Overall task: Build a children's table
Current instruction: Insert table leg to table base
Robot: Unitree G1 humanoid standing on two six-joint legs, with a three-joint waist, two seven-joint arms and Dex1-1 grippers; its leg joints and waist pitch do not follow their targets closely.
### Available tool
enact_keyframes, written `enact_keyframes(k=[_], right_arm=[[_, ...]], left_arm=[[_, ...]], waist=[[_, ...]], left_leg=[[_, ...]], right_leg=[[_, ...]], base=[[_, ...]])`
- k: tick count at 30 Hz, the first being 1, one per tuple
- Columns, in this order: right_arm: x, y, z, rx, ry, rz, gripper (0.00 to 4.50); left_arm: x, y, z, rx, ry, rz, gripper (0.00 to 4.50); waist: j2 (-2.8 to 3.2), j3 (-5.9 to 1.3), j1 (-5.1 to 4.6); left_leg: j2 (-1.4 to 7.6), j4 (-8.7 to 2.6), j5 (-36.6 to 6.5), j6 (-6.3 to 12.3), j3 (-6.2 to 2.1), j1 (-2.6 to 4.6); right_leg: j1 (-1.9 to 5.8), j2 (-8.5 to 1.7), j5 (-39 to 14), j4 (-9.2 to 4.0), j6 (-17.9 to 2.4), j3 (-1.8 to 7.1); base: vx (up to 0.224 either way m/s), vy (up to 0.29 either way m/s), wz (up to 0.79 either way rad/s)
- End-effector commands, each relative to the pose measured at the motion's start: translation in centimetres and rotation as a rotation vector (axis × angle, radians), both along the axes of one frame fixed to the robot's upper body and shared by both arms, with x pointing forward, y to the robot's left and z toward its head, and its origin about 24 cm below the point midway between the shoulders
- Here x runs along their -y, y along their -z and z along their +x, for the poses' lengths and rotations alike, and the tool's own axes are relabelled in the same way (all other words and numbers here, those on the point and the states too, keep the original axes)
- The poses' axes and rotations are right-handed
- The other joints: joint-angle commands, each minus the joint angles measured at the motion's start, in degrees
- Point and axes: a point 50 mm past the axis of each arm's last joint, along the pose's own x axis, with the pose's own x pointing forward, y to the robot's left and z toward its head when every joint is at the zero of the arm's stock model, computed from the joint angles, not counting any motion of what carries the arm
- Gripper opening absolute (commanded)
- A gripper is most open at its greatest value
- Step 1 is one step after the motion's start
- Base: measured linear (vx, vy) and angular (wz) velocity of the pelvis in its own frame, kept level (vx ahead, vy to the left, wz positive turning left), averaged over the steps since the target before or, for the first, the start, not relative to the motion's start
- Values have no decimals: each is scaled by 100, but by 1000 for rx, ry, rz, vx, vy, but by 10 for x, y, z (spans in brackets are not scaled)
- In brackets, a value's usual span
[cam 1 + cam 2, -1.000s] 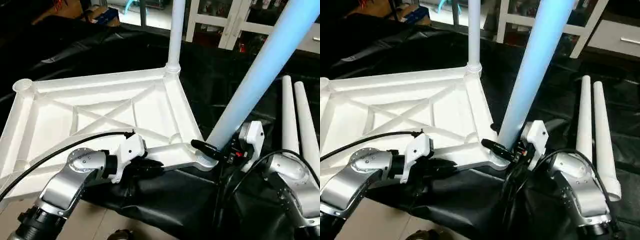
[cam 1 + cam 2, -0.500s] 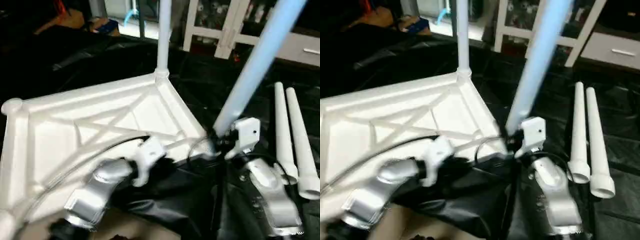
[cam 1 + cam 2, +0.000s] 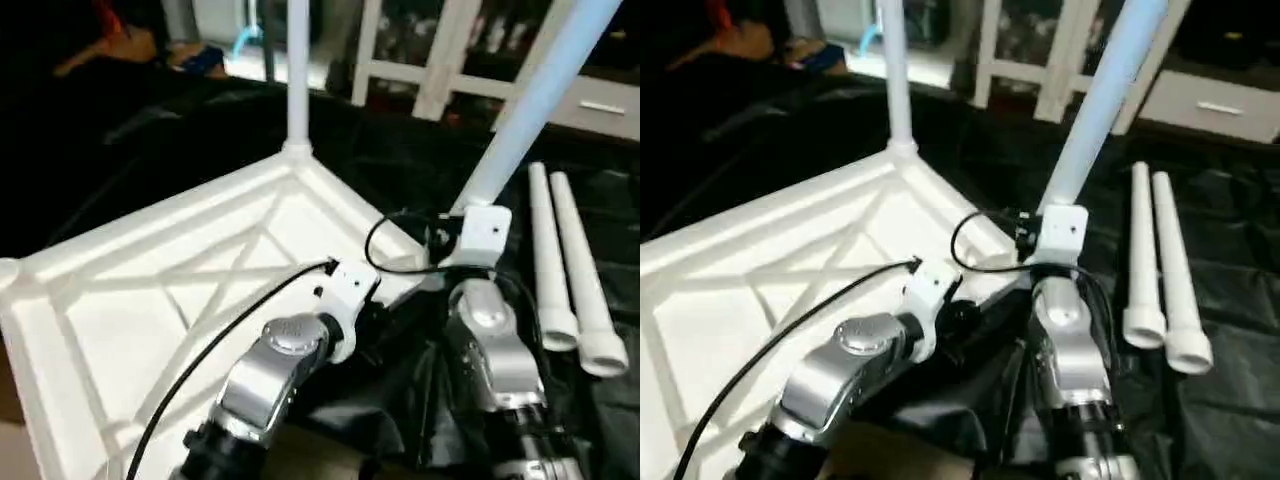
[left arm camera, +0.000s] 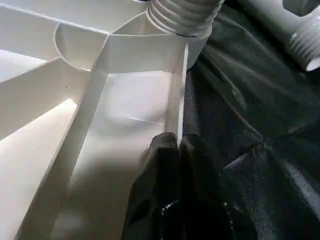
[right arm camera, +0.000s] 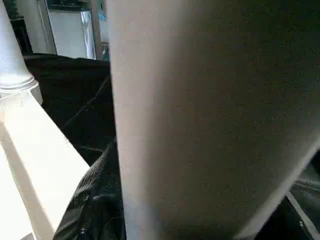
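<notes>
The children's table lies upside down: a white tabletop point(image 3: 180, 290) with X ribs facing up. One leg point(image 3: 297, 70) stands upright in the far corner socket. A second leg point(image 3: 530, 105) leans to the right, and its threaded end point(image 4: 182, 15) sits in the near right corner socket. My right gripper point(image 3: 445, 232) is shut on this leaning leg point(image 5: 200, 120) just above the socket. My left gripper point(image 4: 178, 142) is shut on the tabletop's thin near rim point(image 4: 180, 95), a short way from that socket.
Two loose white legs point(image 3: 565, 270) lie side by side on the black-draped work table point(image 3: 620, 200) to the right, threaded ends toward me. White furniture point(image 3: 440, 70) stands behind. Black cloth point(image 4: 250, 125) hangs over the near edge.
The tabletop has swung counterclockwise, but the camera has barely moved. Both grips look unchanged: left on the rim, right on the leaning leg.
</notes>
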Motion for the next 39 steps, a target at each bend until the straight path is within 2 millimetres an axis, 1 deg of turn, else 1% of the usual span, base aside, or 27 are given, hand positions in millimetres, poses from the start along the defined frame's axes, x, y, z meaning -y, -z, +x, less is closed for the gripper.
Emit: enact_keyframes(k=[1, 2, 3, 5, 7, 10, 11, 12, 13, 14, 15, 17, 18, 19, 21, 23, 24, 25, 26, 29, 30, 31, 33, 34, 35, 36, 39], right_arm=[[5, 82, -33, -399, 10, -29, 186], [6, 82, -33, -391, -1, -31, 186], [6, 82, -32, -388, -5, -26, 186], [5, 79, -31, -366, -30, 16, 186], [4, 74, -29, -335, -52, 17, 186], [4, 66, -27, -284, -89, 8, 186], [3, 55, -25, -217, -134, 12, 221], [3, 54, -25, -209, -140, 11, 221], [4, 48, -25, -182, -159, -2, 221], [5, 41, -25, -150, -177, -5, 242], [5, 41, -25, -148, -178, -5, 261], [8, 34, -24, -122, -186, -26, 265], [12, 26, -23, -90, -187, -51, 281], [14, 23, -23, -80, -185, -56, 281], [18, 14, -23, -49, -185, -51, 293], [20, 9, -24, -35, -194, -49, 293], [21, 7, -24, -31, -195, -48, 293], [23, 6, -24, -25, -196, -52, 293], [23, 4, -25, -20, -200, -56, 293], [26, -5, -27, 15, -221, -90, 293], [26, -6, -28, 17, -223, -90, 293], [27, -9, -28, 26, -229, -86, 293], [27, -12, -29, 41, -240, -83, 293], [28, -17, -30, 62, -253, -76, 315], [28, -19, -31, 72, -270, -74, 331], [28, -19, -31, 72, -270, -74, 334], [28, -20, -31, 69, -273, -83, 358]], left_arm=[[-19, 7, 7, -6, -118, 75, 0], [-21, 8, 8, -6, -122, 80, 0], [-21, 8, 8, -6, -123, 81, 0], [-21, 7, 8, 0, -102, 77, 0], [-21, 6, 7, 11, -77, 72, 0], [-23, 4, 6, 19, -52, 62, 0], [-26, 3, 7, 29, -40, 63, 0], [-27, 3, 7, 31, -39, 63, 0], [-29, 2, 7, 34, -36, 68, 0], [-31, 2, 8, 36, -35, 73, 0], [-32, 2, 8, 36, -35, 74, 0], [-34, 2, 8, 35, -27, 75, 0], [-37, 2, 9, 39, -20, 80, 0], [-37, 2, 8, 40, -17, 82, 0], [-39, 1, 8, 39, -10, 81, 0], [-40, 1, 7, 38, -2, 81, 0], [-40, 1, 7, 37, 0, 81, 0], [-40, 1, 7, 37, 1, 80, 0], [-40, 1, 6, 37, 2, 80, 0], [-41, 1, 6, 39, 5, 81, 0], [-41, 1, 6, 40, 6, 82, 0], [-41, 1, 6, 40, 9, 82, 0], [-41, 1, 6, 41, 10, 83, 0], [-42, 1, 7, 41, 10, 83, 0], [-43, 1, 7, 42, 10, 84, 0], [-43, 1, 7, 42, 10, 84, 0], [-43, 1, 8, 43, 12, 86, 0]], waist=[[80, 27, -78], [62, 18, -82], [74, 27, -82], [79, 40, -89], [89, 48, -90], [86, 35, -84], [84, 42, -78], [77, 38, -64], [72, 26, -54], [68, 11, -47], [76, -15, -16], [68, -49, 12], [-3, -78, 25], [-3, -78, 25], [4, -63, 49], [-11, -110, 60], [-17, -136, 65], [2, -132, 80], [8, -130, 80], [33, -193, 109], [33, -193, 109], [40, -209, 122], [41, -210, 120], [48, -218, 126], [54, -216, 120], [54, -216, 120], [36, -191, 98]], left_leg=[[179, -560, -4235, -123, -172, 58], [169, -534, -4125, -110, -166, 63], [170, -535, -4055, -113, -174, 44], [180, -549, -4105, -139, -193, 25], [188, -557, -4188, -160, -205, 37], [197, -557, -4090, -165, -202, 7], [201, -556, -4044, -162, -190, 5], [201, -545, -3964, -139, -178, 6], [208, -549, -3758, -124, -175, -44], [213, -547, -3582, -120, -171, -75], [236, -541, -3193, -119, -148, -128], [241, -492, -2782, -120, -72, -122], [218, -479, -2274, 52, -11, -207], [218, -479, -2274, 52, -11, -207], [211, -418, -2150, 184, 76, -154], [220, -395, -1819, 213, 84, -202], [220, -373, -1628, 232, 91, -221], [232, -346, -1365, 317, 132, -196], [232, -338, -1329, 326, 141, -197], [227, -256, -534, 433, 165, -220], [227, -256, -534, 433, 165, -220], [216, -228, -215, 523, 173, -220], [213, -219, -181, 569, 174, -222], [218, -207, -185, 609, 183, -194], [224, -200, -200, 660, 185, -192], [224, -200, -200, 660, 185, -192], [233, -221, -575, 625, 192, -197]], right_leg=[[-109, -144, -3418, -434, -87, -10], [-119, -175, -3525, -443, -96, -6], [-117, -190, -3561, -439, -107, -6], [-110, -189, -3558, -435, -116, -31], [-125, -186, -3530, -437, -133, -41], [-102, -205, -3333, -398, -206, -18], [-111, -209, -3272, -394, -244, -4], [-112, -220, -3232, -389, -271, 16], [-76, -239, -3071, -347, -343, 46], [-45, -246, -2912, -314, -391, 67], [-25, -247, -2491, -257, -532, 108], [-53, -241, -1975, -211, -756, 162], [10, -206, -1734, -145, -762, 193], [10, -206, -1734, -145, -762, 193], [-103, -205, -2174, -177, -747, 261], [-56, -207, -2019, -121, -749, 269], [-38, -206, -1802, -90, -774, 271], [-73, -178, -1447, -68, -910, 263], [-71, -172, -1396, -57, -956, 262], [19, -154, -364, 80, -1255, 236], [19, -154, -364, 80, -1255, 236], [53, -140, 114, 135, -1403, 229], [66, -134, 247, 150, -1456, 228], [60, -132, 318, 157, -1509, 232], [70, -135, 325, 162, -1588, 231], [70, -135, 325, 162, -1588, 231], [70, -155, -300, 115, -1568, 234]], base=[[0, 0, 0], [0, 0, 0], [0, 0, 0], [0, 0, 0], [0, 0, 0], [0, 0, 0], [0, 0, 0], [0, 0, 0], [0, 0, 0], [0, 0, 0], [0, 0, 0], [0, 0, 0], [0, 0, 0], [0, 0, 0], [0, 0, 0], [0, 0, 0], [0, 0, 0], [50, -36, 6], [50, -36, 6], [60, -20, 2], [58, -7, -2], [0, 0, 0], [0, 0, 0], [0, 0, 0], [0, 0, 0], [0, 0, 0], [0, 0, 0]])
